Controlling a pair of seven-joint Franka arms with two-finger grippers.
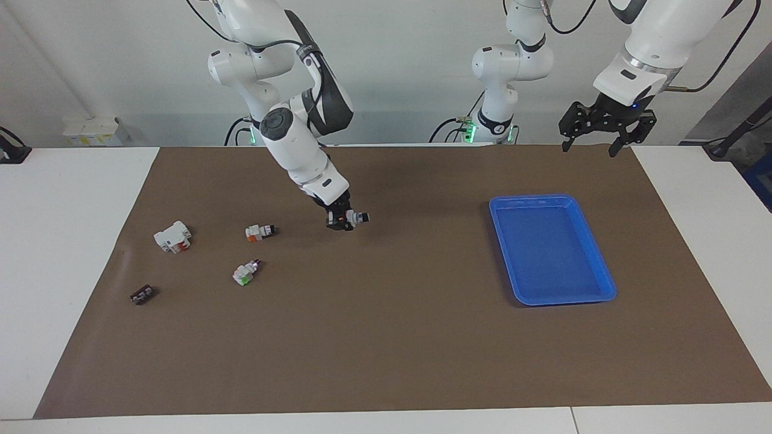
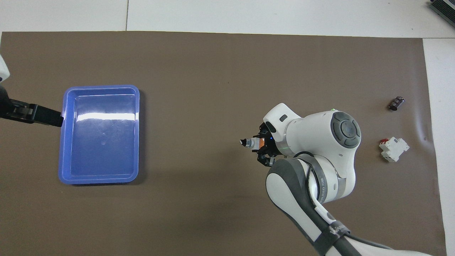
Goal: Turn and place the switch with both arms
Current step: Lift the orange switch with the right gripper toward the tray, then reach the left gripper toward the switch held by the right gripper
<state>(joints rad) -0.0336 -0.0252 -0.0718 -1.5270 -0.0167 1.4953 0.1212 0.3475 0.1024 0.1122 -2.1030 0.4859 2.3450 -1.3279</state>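
My right gripper is shut on a white switch with an orange block and a black, silver-ringed knob end. It holds the switch lying level, a little above the mat's middle, knob toward the blue tray; it also shows in the overhead view. A second switch with an orange block lies on the mat toward the right arm's end; the arm hides it in the overhead view. My left gripper hangs open and empty, raised over the mat's edge beside the tray, and waits.
A blue tray stands empty toward the left arm's end. A white switch with a green block, a larger white block with red marks and a small black part lie toward the right arm's end.
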